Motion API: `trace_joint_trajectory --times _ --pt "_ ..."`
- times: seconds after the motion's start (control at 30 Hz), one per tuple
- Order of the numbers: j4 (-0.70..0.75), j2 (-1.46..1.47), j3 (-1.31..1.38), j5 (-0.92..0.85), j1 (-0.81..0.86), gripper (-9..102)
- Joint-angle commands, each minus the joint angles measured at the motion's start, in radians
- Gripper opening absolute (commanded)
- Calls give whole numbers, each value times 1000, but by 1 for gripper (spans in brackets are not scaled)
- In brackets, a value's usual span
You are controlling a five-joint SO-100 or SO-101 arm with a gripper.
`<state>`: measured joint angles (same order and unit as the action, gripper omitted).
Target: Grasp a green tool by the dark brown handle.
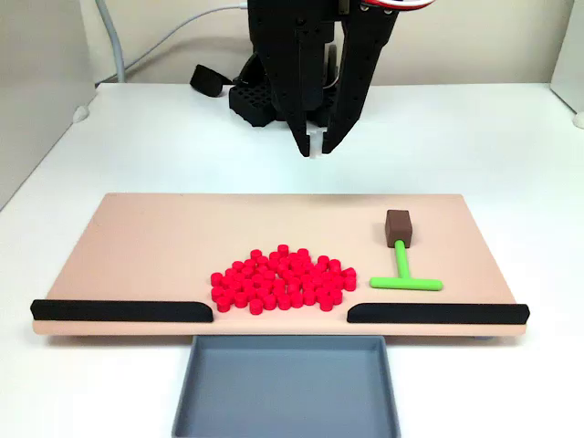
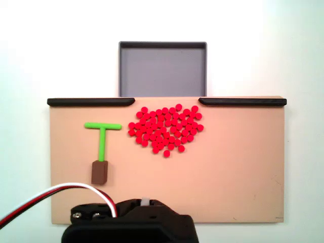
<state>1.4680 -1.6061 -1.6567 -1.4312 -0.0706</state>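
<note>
We are finding no readable text, label, brand, number or sign on anything near or far in either fixed view.

White table (image 1: 474, 155) – pale wall (image 1: 164, 36) behind, evenly lit.

The arm (image 1: 315, 64) is all black plastic, with two long tapered fingers (image 1: 297, 100); red, white and black cables (image 2: 45, 198) run along its body.
</note>
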Motion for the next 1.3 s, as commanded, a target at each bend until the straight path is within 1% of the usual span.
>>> trace_joint_trajectory --times 0.0,1.0,1.27 --pt "-6 20 3 -46 0 0" --pt "0 -5 2 -52 -11 0" --pt "-6 -9 2 -3 -29 0"
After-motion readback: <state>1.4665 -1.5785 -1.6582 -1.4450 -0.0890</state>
